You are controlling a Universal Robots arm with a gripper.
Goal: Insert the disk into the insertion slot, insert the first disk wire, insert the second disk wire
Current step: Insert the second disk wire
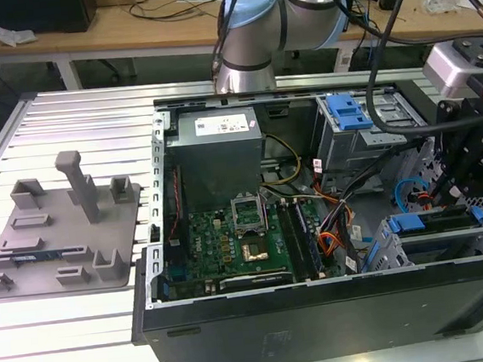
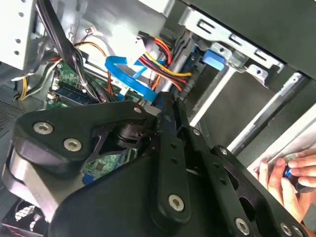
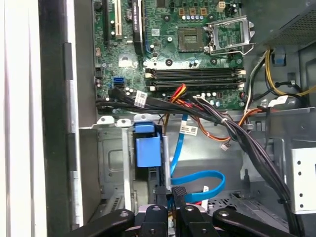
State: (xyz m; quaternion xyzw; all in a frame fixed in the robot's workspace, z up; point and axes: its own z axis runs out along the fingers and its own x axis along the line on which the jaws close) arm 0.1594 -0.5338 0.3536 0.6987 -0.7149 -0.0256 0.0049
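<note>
Open computer case (image 1: 322, 310) lies on its side on a slatted metal table (image 1: 85, 333), the motherboard (image 1: 230, 242) flat on its floor. All places below are relative to that motherboard. At the exterior view's right of it sits the drive cage (image 1: 440, 243), the slot for the disk. The disk (image 1: 438, 220), blue-framed, appears already seated inside the cage. In the first wrist view its blue tab (image 3: 148, 148) stands up at the cage opening. The gripper (image 3: 172, 197) hangs just over the cage, fingers pressed nearly together on what looks like a plug. The flat blue cable (image 3: 197, 178) curls from the motherboard edge towards it. Judged step: first wire going in. The plug needs squaring to the disk's socket; that socket is hidden. A person's hand (image 2: 289, 173) is outside the case.
</note>
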